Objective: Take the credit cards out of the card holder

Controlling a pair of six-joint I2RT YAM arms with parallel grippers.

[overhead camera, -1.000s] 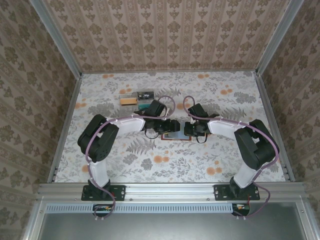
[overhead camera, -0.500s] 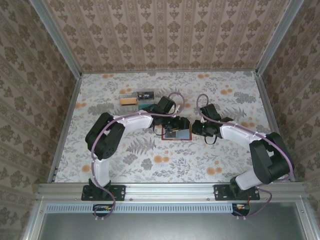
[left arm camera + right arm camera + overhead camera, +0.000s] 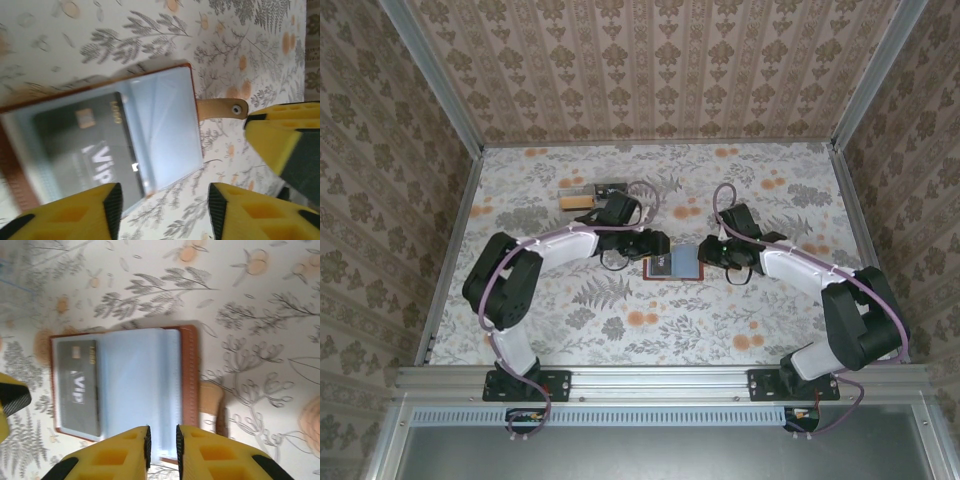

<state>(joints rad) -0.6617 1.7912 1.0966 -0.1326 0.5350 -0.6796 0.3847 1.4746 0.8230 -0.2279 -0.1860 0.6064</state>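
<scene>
Right wrist: card holder (image 3: 188,371) lies open, dark card (image 3: 77,385) inside.

Robot lab test cell, aluminium frame (image 3: 660,378), wallpaper-print walls (image 3: 660,70); floral-print table (image 3: 620,330), arms (image 3: 565,245) bolted on

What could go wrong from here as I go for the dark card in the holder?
1. The dark VIP card sits inside the card holder; the open left gripper may pinch holder and card together and lift both.
2. The right gripper, jaws nearly closed at the holder's edge, may not be pinning it, so it could slide.
3. The grippers are close together and might collide.
</scene>
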